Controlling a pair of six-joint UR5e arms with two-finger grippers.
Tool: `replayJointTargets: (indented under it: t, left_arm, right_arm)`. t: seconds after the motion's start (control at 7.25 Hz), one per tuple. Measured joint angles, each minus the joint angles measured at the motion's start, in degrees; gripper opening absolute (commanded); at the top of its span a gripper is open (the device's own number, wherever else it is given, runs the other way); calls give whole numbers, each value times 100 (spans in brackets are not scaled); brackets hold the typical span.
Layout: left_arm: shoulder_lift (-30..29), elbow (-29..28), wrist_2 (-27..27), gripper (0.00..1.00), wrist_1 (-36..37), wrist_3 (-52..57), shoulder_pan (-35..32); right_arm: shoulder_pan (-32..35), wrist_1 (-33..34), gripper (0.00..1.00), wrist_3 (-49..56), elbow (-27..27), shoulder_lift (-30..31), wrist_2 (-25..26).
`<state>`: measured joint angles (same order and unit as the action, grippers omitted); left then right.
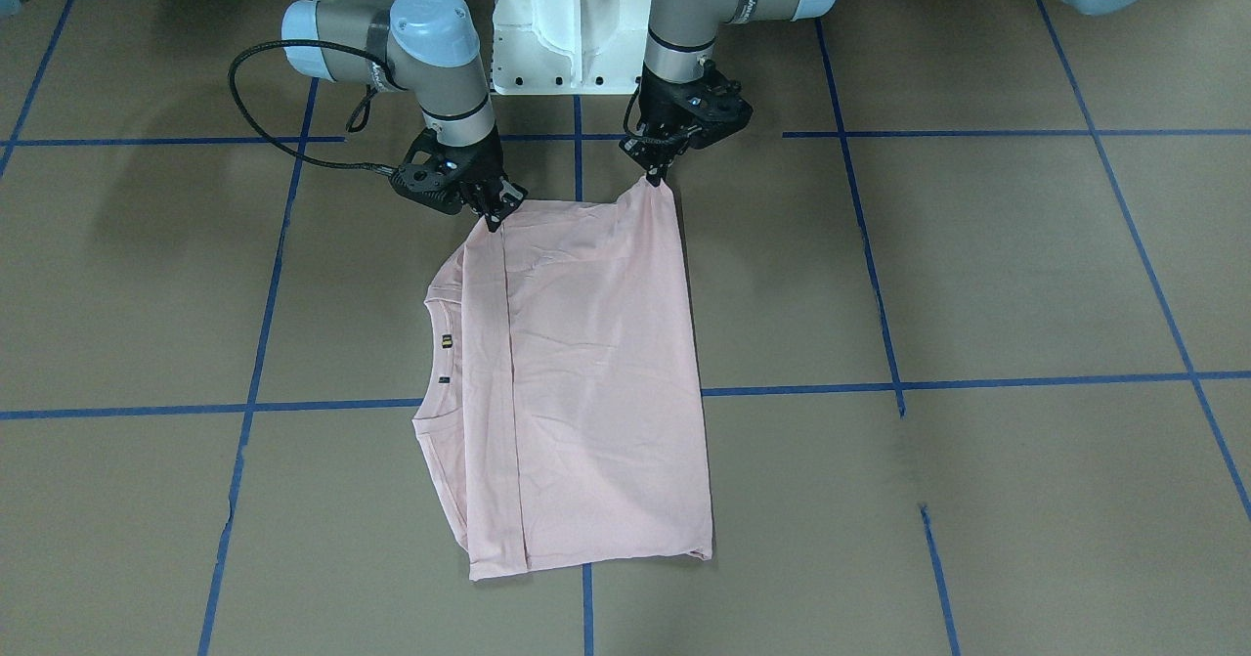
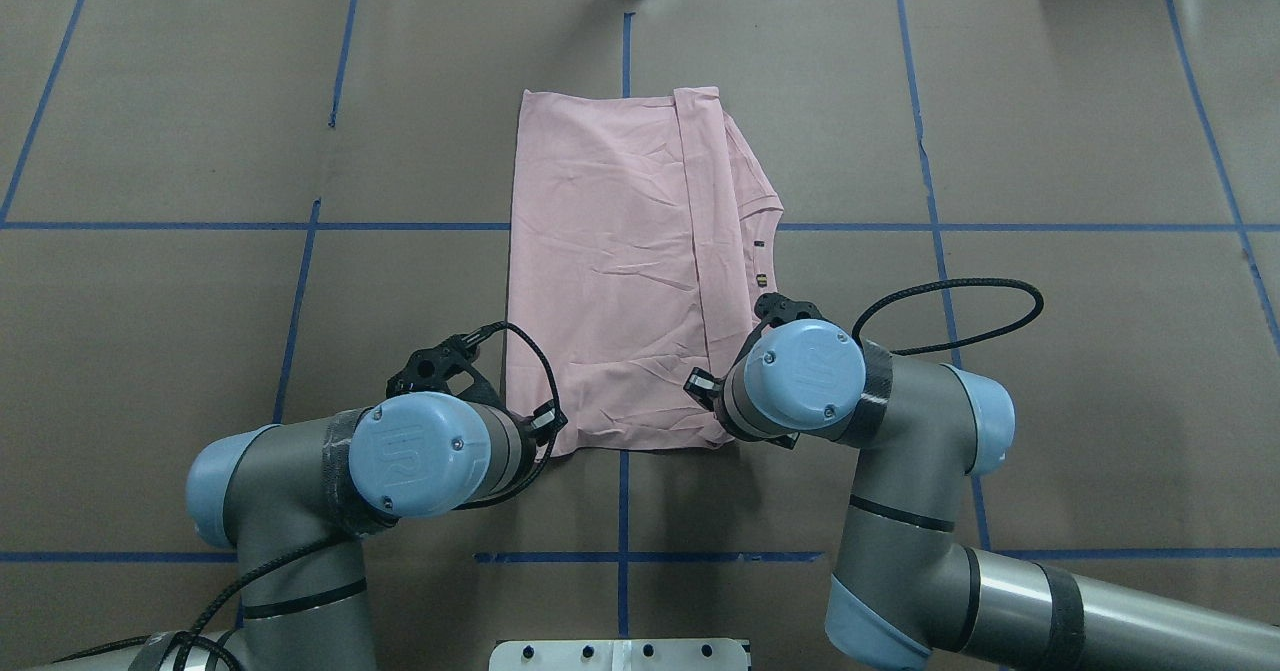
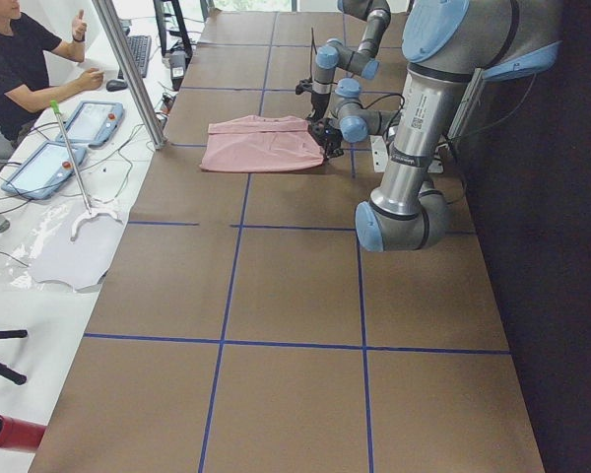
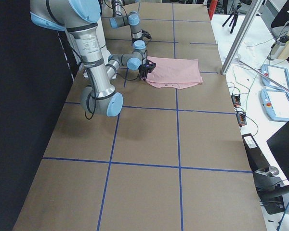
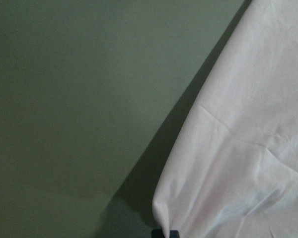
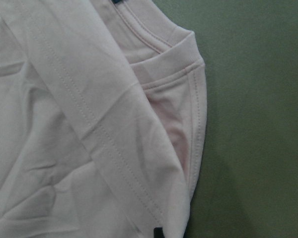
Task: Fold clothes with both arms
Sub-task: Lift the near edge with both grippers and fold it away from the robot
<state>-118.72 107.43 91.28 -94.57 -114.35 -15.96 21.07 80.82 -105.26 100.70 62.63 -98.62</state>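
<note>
The folded pink T-shirt [image 1: 586, 372] is spread flat on the brown bench [image 1: 977, 275], and its two corners nearest the robot are pinched by the closed left hand [image 1: 655, 175] and the closed right hand [image 1: 496, 214].

Open table [image 2: 1050, 131] on both sides of the shirt [image 2: 610, 261] and past its far edge. Crowded along the edge nearest the robot: left gripper [image 1: 655, 175] and right gripper [image 1: 495, 214] at the two corners, black cable [image 2: 980, 282] looping beside the right arm [image 2: 900, 431], white base [image 1: 572, 30] behind.
</note>
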Motion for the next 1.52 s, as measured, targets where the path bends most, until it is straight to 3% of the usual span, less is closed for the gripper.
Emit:
replayJointTargets:
  t: [0.41, 0.69, 1.1, 1.52]
  left_arm:
    - [5, 212, 3, 0, 263, 122, 49]
    - [10, 687, 4, 0, 764, 214, 328]
    - [61, 1454, -4, 0, 1381, 215, 836]
    - [63, 1601, 4, 0, 1441, 219, 498]
  right_arm:
    - [55, -26, 0, 19, 469, 212, -83]
    - [28, -38, 0, 23, 716, 369, -140]
    - [-345, -42, 0, 25, 1566, 825, -275]
    - [-130, -43, 0, 289, 1426, 535, -249]
